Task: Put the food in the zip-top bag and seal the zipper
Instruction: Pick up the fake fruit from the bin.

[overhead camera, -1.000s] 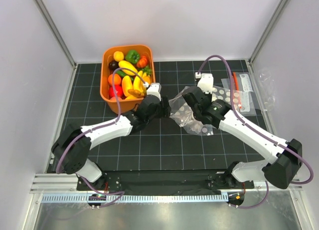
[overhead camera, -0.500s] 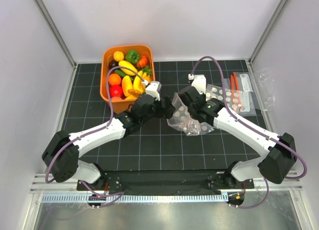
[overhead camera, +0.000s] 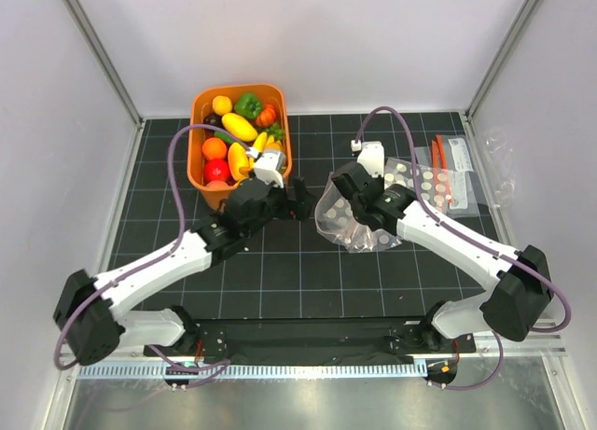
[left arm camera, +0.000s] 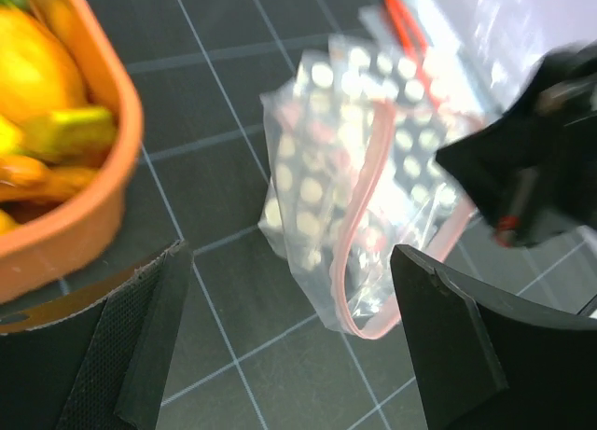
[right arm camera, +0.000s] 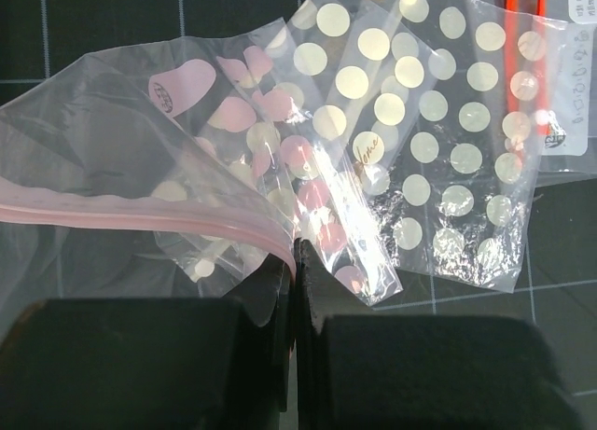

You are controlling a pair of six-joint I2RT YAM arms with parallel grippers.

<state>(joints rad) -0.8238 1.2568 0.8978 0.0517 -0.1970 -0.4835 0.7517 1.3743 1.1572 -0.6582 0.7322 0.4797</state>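
bag (left arm camera: 312, 211) looks thin, floppy, slippery; best held by its pink zipper (right arm camera: 140, 215), frame centre. right gripper (right arm camera: 294, 262) pinches that zipper; left gripper (left arm camera: 289, 271) gapes empty.

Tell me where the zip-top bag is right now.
In the top view the zip-top bag is just right of centre, right of the orange bin, its pink strip pinched by the right gripper, polka-dotted bags just to its right.

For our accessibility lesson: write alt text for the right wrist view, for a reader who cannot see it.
The right gripper, shut, pinches the clear bag at its pink zipper. Polka-dotted bags lie beyond on a black gridded mat.
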